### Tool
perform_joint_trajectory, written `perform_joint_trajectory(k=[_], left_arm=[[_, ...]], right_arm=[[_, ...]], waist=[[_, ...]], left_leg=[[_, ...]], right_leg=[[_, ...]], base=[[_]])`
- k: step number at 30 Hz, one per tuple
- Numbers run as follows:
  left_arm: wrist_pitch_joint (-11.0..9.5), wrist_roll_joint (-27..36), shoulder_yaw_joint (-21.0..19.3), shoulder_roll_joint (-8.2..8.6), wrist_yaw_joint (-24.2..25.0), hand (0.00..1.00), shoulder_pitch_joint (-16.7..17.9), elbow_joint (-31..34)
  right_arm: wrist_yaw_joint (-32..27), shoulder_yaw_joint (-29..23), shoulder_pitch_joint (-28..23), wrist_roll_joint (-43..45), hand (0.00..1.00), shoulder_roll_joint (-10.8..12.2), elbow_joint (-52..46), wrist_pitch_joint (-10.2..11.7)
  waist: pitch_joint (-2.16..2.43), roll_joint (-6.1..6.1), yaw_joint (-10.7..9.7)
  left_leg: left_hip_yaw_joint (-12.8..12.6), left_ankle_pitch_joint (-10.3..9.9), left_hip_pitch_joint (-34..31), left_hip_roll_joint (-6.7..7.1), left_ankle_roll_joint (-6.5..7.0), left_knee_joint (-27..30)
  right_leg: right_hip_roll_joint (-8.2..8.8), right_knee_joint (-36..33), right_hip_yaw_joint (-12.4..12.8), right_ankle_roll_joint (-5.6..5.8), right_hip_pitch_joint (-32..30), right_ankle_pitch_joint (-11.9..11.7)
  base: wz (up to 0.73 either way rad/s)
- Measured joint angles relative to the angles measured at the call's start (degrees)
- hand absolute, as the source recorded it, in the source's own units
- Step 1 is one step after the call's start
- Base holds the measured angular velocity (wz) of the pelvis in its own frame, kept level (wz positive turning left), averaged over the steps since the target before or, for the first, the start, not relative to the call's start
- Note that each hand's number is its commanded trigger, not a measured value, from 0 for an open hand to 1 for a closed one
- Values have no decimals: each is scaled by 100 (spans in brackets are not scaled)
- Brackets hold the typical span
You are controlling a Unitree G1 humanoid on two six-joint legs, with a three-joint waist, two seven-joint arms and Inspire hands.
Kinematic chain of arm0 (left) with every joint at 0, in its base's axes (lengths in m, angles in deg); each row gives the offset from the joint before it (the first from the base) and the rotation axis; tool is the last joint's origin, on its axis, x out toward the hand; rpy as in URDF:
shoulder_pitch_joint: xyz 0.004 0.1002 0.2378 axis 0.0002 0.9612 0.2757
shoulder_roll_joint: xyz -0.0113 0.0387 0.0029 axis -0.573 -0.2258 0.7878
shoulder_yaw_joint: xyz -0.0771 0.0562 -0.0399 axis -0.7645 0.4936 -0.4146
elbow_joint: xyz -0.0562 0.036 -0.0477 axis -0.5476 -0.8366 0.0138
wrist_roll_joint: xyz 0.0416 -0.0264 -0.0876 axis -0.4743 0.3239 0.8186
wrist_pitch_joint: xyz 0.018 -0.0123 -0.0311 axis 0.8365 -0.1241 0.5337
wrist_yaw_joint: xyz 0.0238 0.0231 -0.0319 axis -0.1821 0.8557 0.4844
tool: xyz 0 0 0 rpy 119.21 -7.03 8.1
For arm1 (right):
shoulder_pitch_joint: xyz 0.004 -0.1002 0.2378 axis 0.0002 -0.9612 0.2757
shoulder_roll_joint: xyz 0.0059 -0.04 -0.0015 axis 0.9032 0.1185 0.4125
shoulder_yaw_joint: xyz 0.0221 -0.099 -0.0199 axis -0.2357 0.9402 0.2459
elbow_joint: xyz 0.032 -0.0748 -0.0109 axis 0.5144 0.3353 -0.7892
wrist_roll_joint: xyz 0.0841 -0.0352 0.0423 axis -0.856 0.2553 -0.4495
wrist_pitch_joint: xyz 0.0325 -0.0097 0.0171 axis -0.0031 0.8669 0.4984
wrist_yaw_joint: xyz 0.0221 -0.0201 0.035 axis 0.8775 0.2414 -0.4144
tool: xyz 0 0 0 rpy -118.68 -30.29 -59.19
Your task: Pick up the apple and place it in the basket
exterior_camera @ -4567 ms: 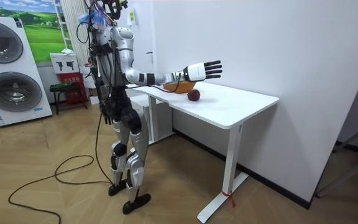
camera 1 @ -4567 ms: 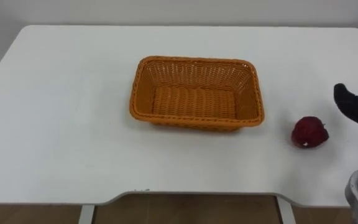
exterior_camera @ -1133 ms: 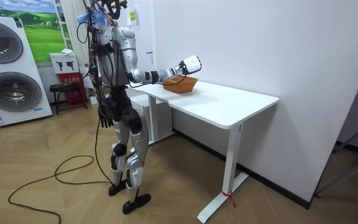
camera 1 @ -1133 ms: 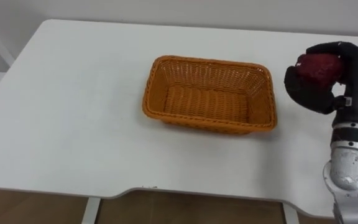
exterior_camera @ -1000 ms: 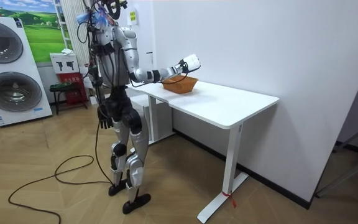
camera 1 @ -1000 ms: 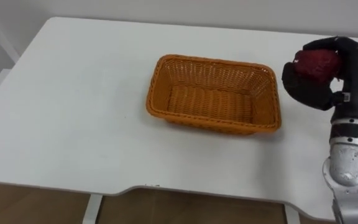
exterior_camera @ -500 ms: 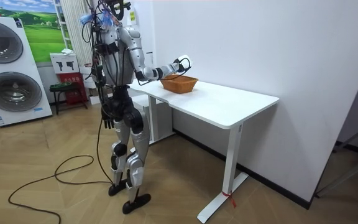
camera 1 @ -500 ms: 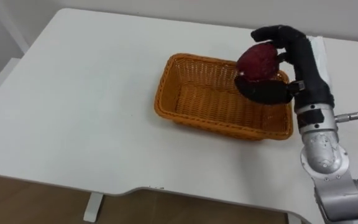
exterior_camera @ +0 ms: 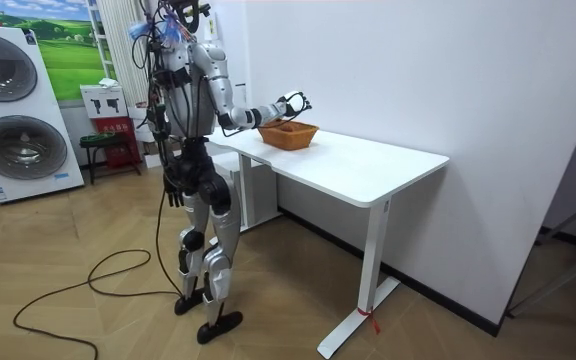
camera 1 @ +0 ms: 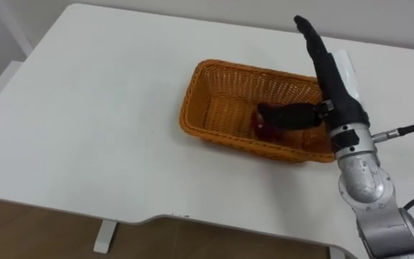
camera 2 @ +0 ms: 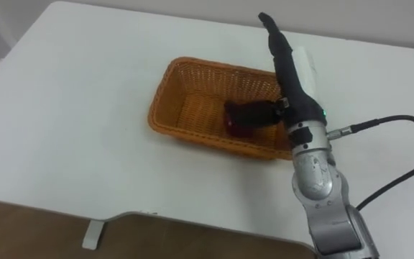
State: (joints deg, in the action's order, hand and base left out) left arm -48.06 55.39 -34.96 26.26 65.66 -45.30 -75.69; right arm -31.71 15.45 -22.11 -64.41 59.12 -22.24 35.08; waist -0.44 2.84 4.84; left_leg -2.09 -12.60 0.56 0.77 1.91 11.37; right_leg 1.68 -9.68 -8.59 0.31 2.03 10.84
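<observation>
Apple (camera 1: 263, 124) is down in the basket (camera 1: 221, 139)! It lies on the woven floor a little right of the middle, close to the near wall. Over it is the right hand (camera 1: 336, 93), spread wide and holding nothing. Its fingers (camera 1: 311, 39) stretch straight out past the basket's far rim. The thumb points in at the fruit and ends just beside it, though whether they touch is hard to tell. The basket stands on the white table (camera 1: 85, 108), well in from the near edge and the left edge.

In the room view, the robot stands upright on the wooden floor at the table's end on the room view's left. Its right arm reaches out over the basket. The left hand (exterior_camera: 172, 190) hangs by its hip, too small to tell whether it is slack or clenched.
</observation>
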Motion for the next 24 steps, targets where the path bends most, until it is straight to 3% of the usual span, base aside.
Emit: perform_joint_trajectory(k=[6, 9, 16, 19, 21, 24], left_arm=[[0, 6, -53, -4, -27, 0, 86, -14], [-5, 5, -230, -4, -128, 0, 147, -16], [-67, -18, -911, -5, -241, 0, 400, -8], [-80, 12, -1101, -23, -342, 0, 555, 9], [-78, 17, -1181, -53, -387, 0, 675, 66], [-39, -34, -1196, -66, -449, 0, 770, 115]], right_arm=[[-120, -513, -10, -664, 0, -32, 88, 6], [-335, -1119, -12, -921, 0, -42, 132, 22], [-1555, -2864, -51, -1232, 0, -450, 561, 161], [-2318, -3513, -278, -1586, 0, -685, 784, 180], [-2757, -3857, -415, -1779, 0, -694, 1075, 211], [-3316, -4318, -658, -2476, 0, -695, 1510, 196]], waist=[[7, 4, -174], [15, 12, -337], [68, 1, -722], [78, 7, -779], [111, 51, -918], [117, 61, -980]], left_leg=[[21, 1, 104, -3, -1, -7], [16, 1, 93, -3, -1, 0], [-90, 1, 131, -8, -1, -5], [-112, 1, 135, -11, -1, -3], [-108, 1, 124, -16, -2, 6], [-115, 0, 115, -10, -1, 10]], right_leg=[[9, 11, -9, 0, 112, 0], [10, 0, -30, 0, 110, 0], [-1, -12, 60, 1, 88, 0], [-3, -22, 71, 1, 82, 0], [-7, -22, 61, 0, 85, 0], [-1, -45, 73, 0, 68, 0]], base=[[2], [2], [-7], [-5], [2], [0]])
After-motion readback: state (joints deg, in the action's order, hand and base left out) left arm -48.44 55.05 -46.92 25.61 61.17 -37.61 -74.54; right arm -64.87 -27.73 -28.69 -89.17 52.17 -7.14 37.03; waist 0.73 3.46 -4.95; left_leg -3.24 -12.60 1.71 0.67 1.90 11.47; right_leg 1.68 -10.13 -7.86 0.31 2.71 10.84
